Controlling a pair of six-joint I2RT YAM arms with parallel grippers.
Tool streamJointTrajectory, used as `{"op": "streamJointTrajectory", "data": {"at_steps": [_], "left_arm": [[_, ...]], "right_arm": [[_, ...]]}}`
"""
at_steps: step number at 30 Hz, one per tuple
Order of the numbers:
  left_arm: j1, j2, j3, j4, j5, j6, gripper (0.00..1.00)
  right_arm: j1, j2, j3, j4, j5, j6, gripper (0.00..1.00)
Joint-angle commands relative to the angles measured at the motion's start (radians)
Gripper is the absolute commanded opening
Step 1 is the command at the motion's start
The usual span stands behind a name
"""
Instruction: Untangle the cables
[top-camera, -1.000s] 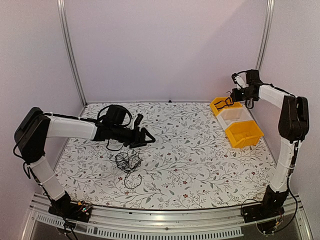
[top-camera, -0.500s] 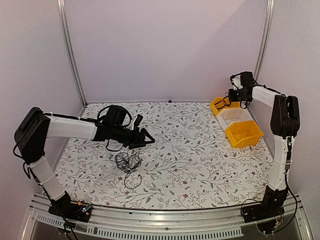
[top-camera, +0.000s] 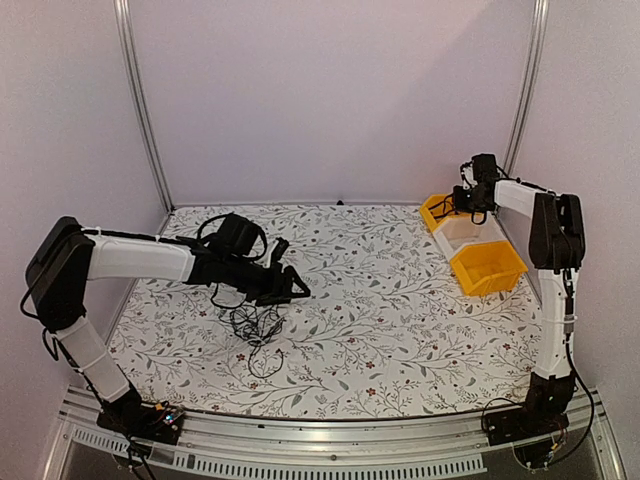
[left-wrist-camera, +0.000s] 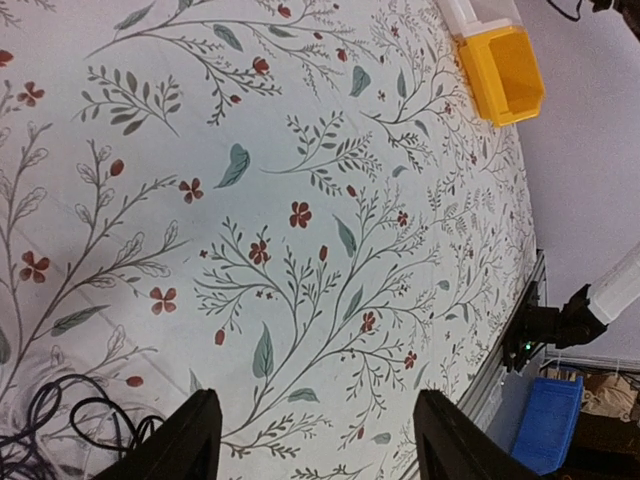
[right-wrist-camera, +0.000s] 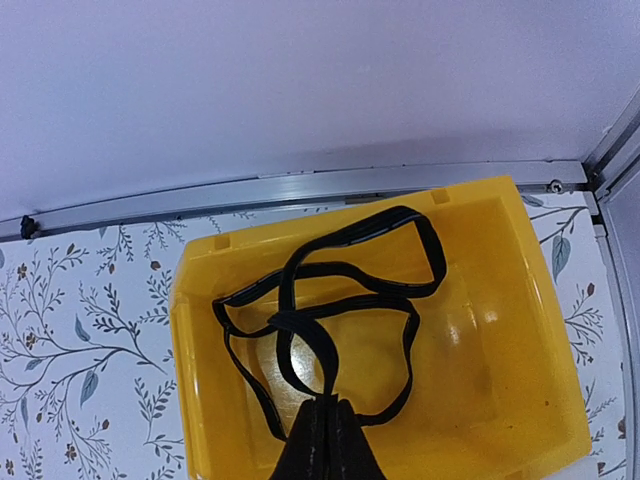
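Left tool (top-camera: 291, 270) gapes empty, cables (top-camera: 256, 322) just at its seven o'clock; right tool (right-wrist-camera: 322, 445) pinches a strand (right-wrist-camera: 330, 290) over the far bin (right-wrist-camera: 500, 330).

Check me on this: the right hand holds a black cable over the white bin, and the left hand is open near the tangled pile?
Not quite. The right hand holds the black cable over a yellow bin, not a white one; the right wrist view shows it. The left hand is open near the tangled pile.
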Motion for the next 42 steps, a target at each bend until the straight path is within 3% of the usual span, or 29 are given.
{"op": "streamJointTrajectory", "data": {"at_steps": [1, 5, 8, 10, 15, 20, 23, 24, 26, 27, 28, 34, 39, 42], "left_arm": [[-0.034, -0.026, 0.047, -0.067, -0.035, 0.009, 0.69], [-0.048, -0.035, 0.050, -0.074, -0.057, 0.017, 0.69], [-0.047, -0.062, 0.052, -0.076, -0.093, 0.025, 0.68], [-0.043, -0.083, 0.060, -0.077, -0.128, 0.043, 0.68], [-0.021, -0.140, 0.080, -0.039, -0.239, 0.154, 0.69], [0.093, -0.113, 0.184, -0.092, -0.191, 0.201, 0.69], [0.138, -0.124, 0.207, -0.078, -0.241, 0.242, 0.69], [0.139, -0.132, 0.213, -0.068, -0.281, 0.270, 0.70], [0.140, -0.143, 0.245, -0.084, -0.364, 0.319, 0.77], [0.140, -0.147, 0.270, -0.098, -0.396, 0.343, 0.95], [0.139, -0.151, 0.296, -0.114, -0.414, 0.382, 0.99], [0.140, -0.111, 0.450, -0.241, -0.531, 0.496, 1.00], [0.133, -0.130, 0.420, -0.192, -0.527, 0.486, 1.00], [0.101, -0.157, 0.398, -0.188, -0.788, 0.451, 1.00]], "right_arm": [[0.006, 0.044, 0.026, 0.004, 0.052, 0.051, 0.02], [0.007, 0.053, 0.026, 0.003, 0.053, 0.039, 0.02], [0.011, 0.036, 0.020, 0.004, 0.091, 0.024, 0.34], [0.012, 0.000, 0.005, 0.004, 0.089, 0.015, 0.46], [0.012, -0.127, -0.069, -0.004, 0.076, -0.011, 0.55], [0.013, -0.278, -0.152, -0.001, 0.017, -0.074, 0.66], [0.014, -0.376, -0.211, 0.011, -0.050, -0.141, 0.73], [0.015, -0.400, -0.230, 0.013, -0.068, -0.159, 0.78], [0.015, -0.450, -0.270, 0.019, -0.072, -0.184, 0.97], [0.015, -0.486, -0.288, 0.014, -0.082, -0.184, 0.99], [0.015, -0.513, -0.299, 0.002, -0.091, -0.187, 0.99], [0.037, -0.665, -0.468, -0.033, -0.228, -0.195, 0.99], [0.039, -0.752, -0.567, -0.063, -0.405, -0.300, 0.99], [0.040, -0.793, -0.579, -0.086, -0.463, -0.325, 0.99]]}}
